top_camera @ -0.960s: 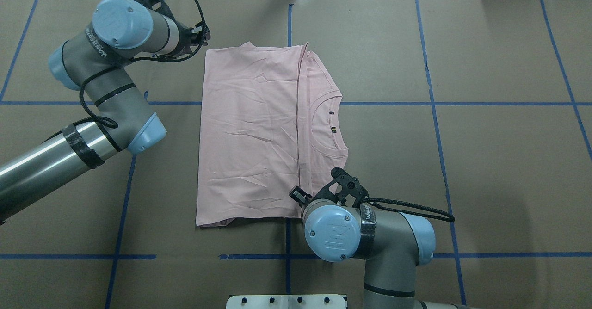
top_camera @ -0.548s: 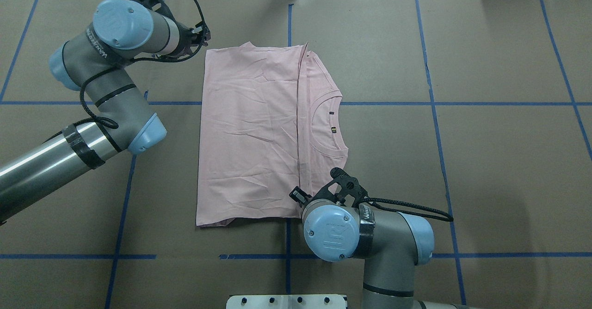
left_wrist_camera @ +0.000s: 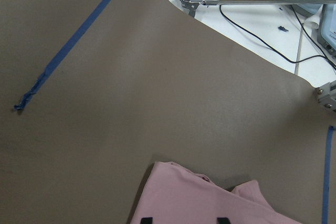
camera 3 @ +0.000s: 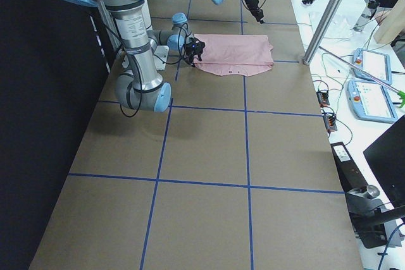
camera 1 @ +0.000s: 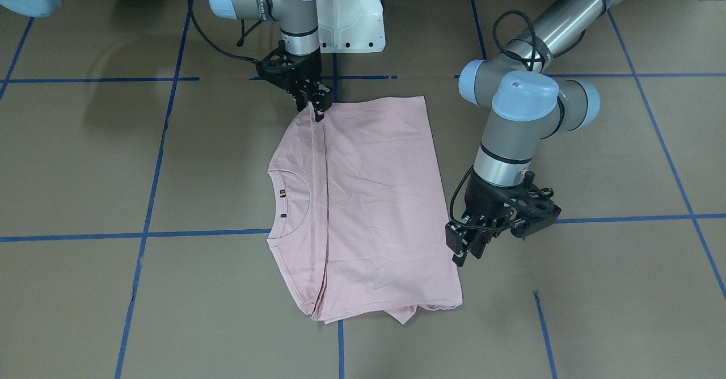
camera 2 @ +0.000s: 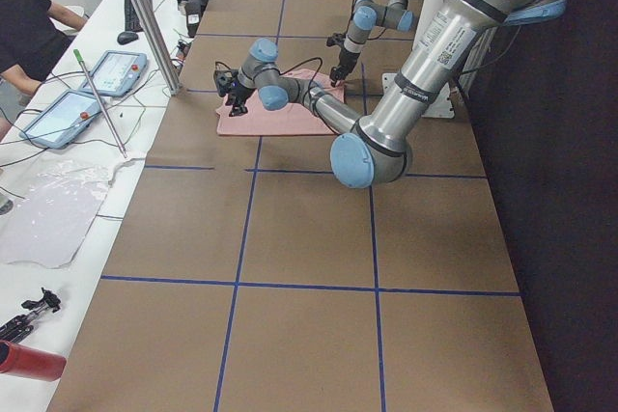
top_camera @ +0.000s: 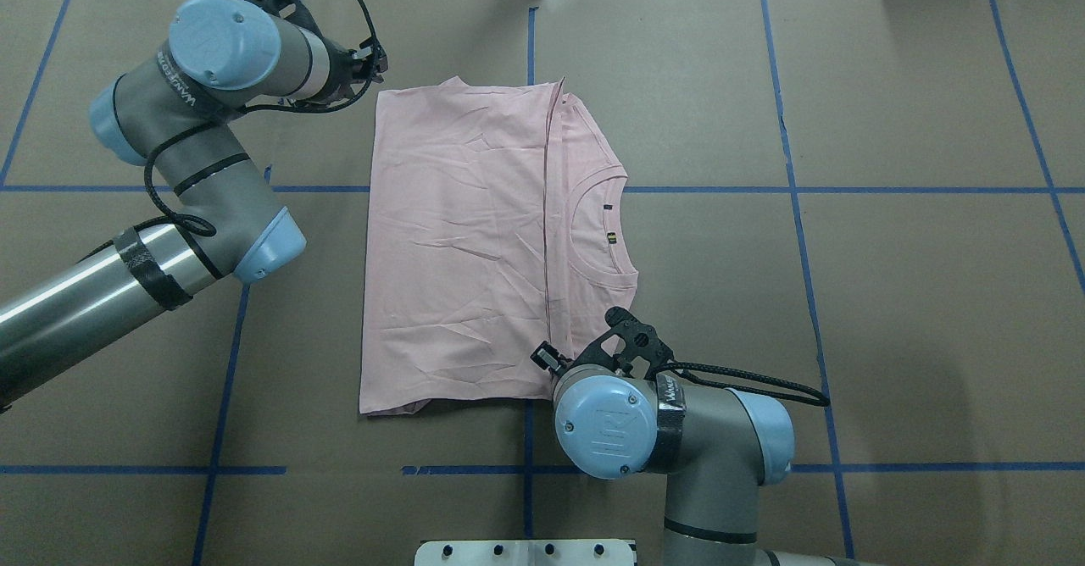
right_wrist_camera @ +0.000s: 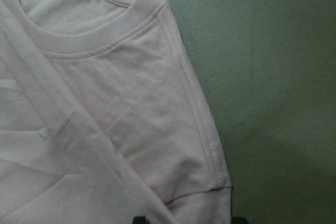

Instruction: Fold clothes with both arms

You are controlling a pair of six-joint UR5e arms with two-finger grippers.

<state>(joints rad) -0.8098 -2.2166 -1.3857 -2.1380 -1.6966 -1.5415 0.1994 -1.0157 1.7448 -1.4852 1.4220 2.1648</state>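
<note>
The pale pink T-shirt (top_camera: 466,244) lies folded flat on the brown table, its ribbed collar (top_camera: 603,240) showing on the right side; the print is hidden. It also shows in the front view (camera 1: 368,209). My left gripper (top_camera: 377,64) hovers by the shirt's far left corner. It shows low beside that corner in the front view (camera 1: 465,251). In the left wrist view (left_wrist_camera: 185,220) its fingertips are apart over the pink cloth. My right gripper (camera 1: 316,109) is down at the shirt's near edge by the fold line. In the right wrist view (right_wrist_camera: 187,219) it is open over the sleeve corner.
The white pedestal base (camera 1: 349,10) stands at the table's robot side. Blue tape lines (top_camera: 788,189) cross the brown table. Control pendants (camera 2: 92,89), a metal post (camera 2: 145,16) and an operator (camera 2: 29,26) are beyond the far edge.
</note>
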